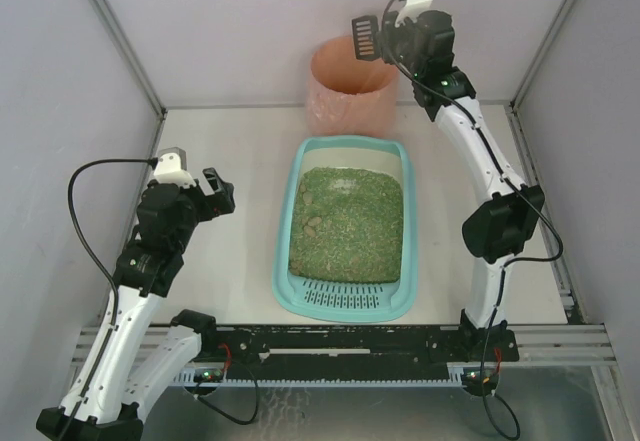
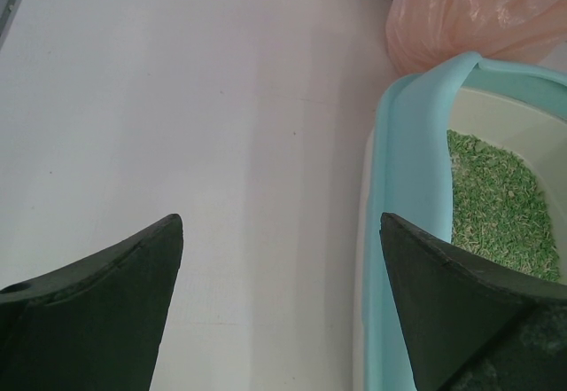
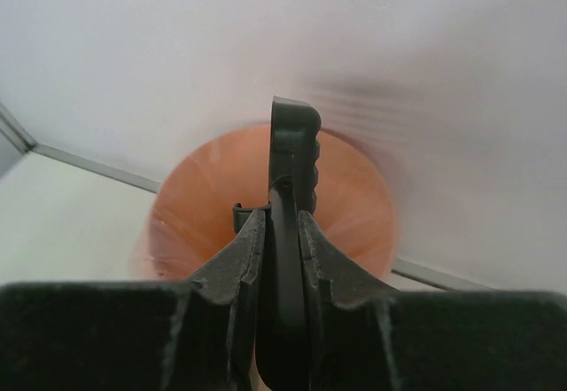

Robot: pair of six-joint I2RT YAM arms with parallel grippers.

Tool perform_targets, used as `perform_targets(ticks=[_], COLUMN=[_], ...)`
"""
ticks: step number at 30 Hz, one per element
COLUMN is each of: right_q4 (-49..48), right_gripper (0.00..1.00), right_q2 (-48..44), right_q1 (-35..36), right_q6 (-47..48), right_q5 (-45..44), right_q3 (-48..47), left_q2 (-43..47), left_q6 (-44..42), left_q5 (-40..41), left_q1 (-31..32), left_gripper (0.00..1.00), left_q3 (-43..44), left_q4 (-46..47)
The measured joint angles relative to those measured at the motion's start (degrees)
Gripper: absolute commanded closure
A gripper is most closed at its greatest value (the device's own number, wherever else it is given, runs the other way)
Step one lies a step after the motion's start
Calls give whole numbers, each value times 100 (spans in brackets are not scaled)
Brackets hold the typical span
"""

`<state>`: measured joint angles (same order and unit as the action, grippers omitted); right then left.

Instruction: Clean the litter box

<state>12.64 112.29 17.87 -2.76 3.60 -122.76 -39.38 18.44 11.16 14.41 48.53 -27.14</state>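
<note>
Top external: holding granules point(image 1: 355, 226) in one litter box point(image 1: 288, 261); clamping one scoop point(image 1: 364, 38) over one upper-centre bin point(image 1: 345, 101), right pincer point(image 1: 385, 36); gaping, left pincer point(image 1: 218, 193).

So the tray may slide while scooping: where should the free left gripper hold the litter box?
Probably take the litter box by its left long rim, from above: that raised lip lies nearest the open left gripper, bare table outside it for one finger.
</note>
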Motion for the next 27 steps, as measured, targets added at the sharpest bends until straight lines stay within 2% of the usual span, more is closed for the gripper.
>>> perform_targets(ticks=[5, 8, 12, 15, 19, 22, 27], right_q4=[232, 275, 203, -39, -166, -44, 686], right_gripper=[100, 100, 100, 100, 100, 100, 100], right_q2=[-26, -330, -1353, -2538, -3775, -4341, -4607], right_q1=[195, 262, 326, 398, 721, 1097, 1565], right_q6=[350, 280, -79, -487, -813, -1008, -1410], right_q5=[-225, -144, 79, 155, 39, -179, -734], right_q3=[22, 398, 1604, 2841, 3917, 4395, 4835], left_q2=[0, -11, -81, -175, -321, -442, -540], left_q6=[0, 0, 0, 0, 0, 0, 0], left_q5=[-2, -46, -144, -227, -345, -483, -658], left_q1=[0, -4, -4, -7, -9, -9, -2], left_gripper=[5, 5, 8, 8, 9, 10, 12], left_q3=[0, 0, 0, 0, 0, 0, 0], left_q4=[0, 0, 0, 2, 2, 0, 0])
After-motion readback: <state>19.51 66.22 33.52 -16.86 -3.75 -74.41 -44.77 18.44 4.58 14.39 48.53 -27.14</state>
